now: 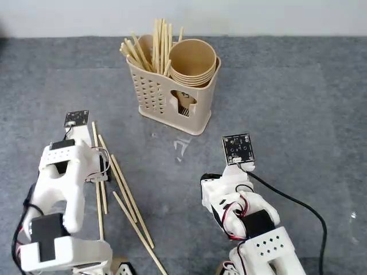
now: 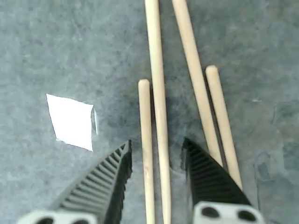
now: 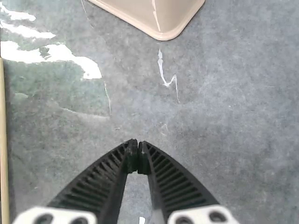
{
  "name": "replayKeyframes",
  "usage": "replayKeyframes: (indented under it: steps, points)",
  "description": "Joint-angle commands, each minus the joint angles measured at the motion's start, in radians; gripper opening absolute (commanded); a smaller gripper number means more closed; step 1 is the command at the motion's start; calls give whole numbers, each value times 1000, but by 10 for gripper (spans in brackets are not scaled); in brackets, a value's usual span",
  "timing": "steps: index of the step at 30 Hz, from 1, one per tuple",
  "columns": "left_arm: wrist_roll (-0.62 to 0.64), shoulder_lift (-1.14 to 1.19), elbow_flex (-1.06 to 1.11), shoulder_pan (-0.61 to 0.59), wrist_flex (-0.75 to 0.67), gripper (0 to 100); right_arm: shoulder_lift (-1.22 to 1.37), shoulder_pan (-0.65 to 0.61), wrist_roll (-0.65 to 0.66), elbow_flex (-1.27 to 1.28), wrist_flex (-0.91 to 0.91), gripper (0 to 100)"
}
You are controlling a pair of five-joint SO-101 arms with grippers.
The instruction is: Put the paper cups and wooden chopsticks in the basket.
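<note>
the basket (image 1: 163,100) is standing at the far middle of the grey bench (image 1: 298,103). it is holding a nested stack of paper cups (image 1: 192,57) in one compartment and a bundle of wooden chopsticks (image 1: 160,43) sticking up in the other. several loose chopsticks (image 1: 131,200) are lying flat on the bench nearer the arms, fanned out just beside the left arm (image 1: 63,172). the left jaws are hanging open at a moderate width right over these sticks. in the left wrist view one pair of sticks (image 2: 158,93) is lying in the gap between the jaws, while another pair (image 2: 194,79) is running under one jaw. whether the jaws are touching the bench cannot be told. a bright patch (image 2: 72,121) is shining on the bench beside them. the right arm (image 1: 246,220) is sitting well apart from the loose sticks. the right jaws are pressing together tip to tip, gripping nothing, and pointing over bare bench toward a corner of the basket.
</note>
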Motion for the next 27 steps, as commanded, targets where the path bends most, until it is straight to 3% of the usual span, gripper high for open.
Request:
replayKeyframes:
  steps: [1,5,16,27]
  points:
    - [3,48,-51,-6,-21,151,-16,-2,11,-6,-18,9]
    - [-5,48,-53,0,-18,14,-16,-2,11,-6,-18,9]
    - [3,17,-68,0,-12,12,-16,-2,11,-6,-18,9]
    - [3,-482,-127,2,107,12,-16,-2,11,-6,-18,9]
